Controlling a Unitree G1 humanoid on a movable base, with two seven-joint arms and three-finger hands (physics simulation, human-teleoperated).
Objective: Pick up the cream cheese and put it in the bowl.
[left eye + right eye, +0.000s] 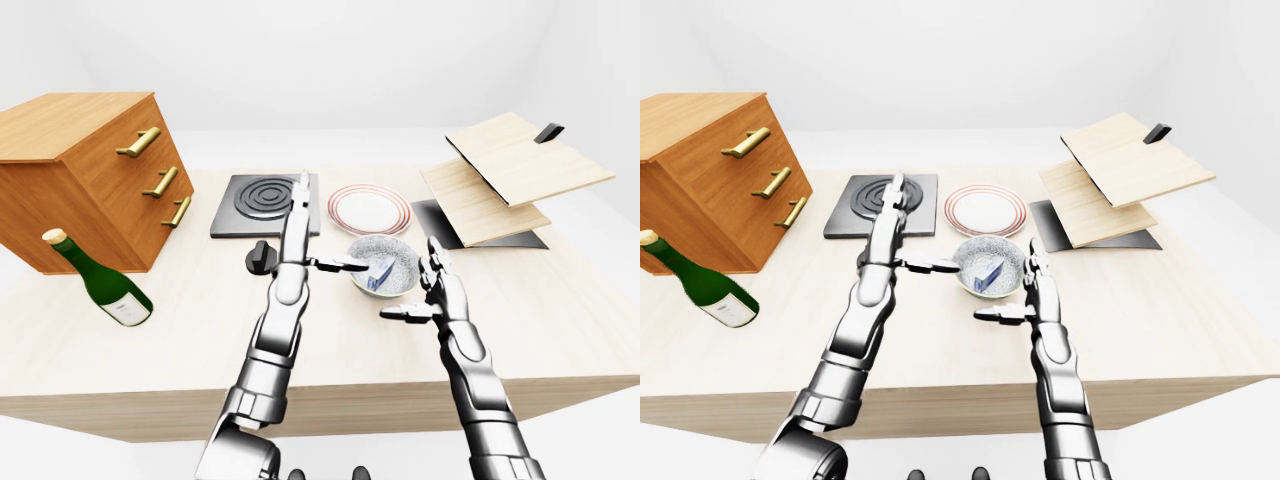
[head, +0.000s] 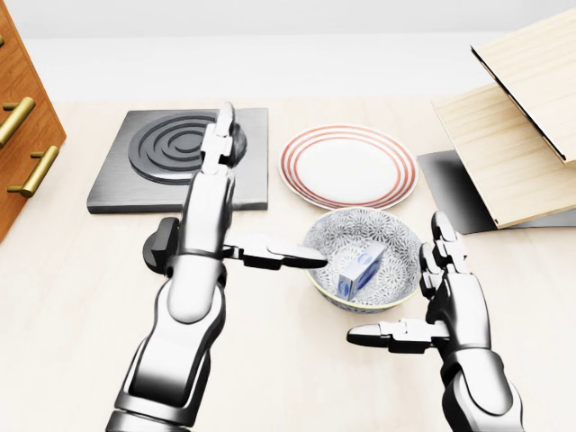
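The cream cheese [image 2: 360, 268], a small blue and white box, lies tilted inside the patterned bowl [image 2: 396, 245] in the middle of the head view. My left hand [image 2: 225, 175] is open, fingers stretched up over the stove plate, thumb reaching right to the bowl's left rim. My right hand [image 2: 432, 288] is open and empty just below and right of the bowl, thumb pointing left.
A red-rimmed plate [image 2: 348, 166] lies above the bowl, a black stove plate [image 2: 171, 157] to its left. A wooden drawer cabinet [image 1: 90, 170] and a green bottle [image 1: 100, 283] stand at the left. Stacked wooden boards [image 1: 510, 175] lie at the right.
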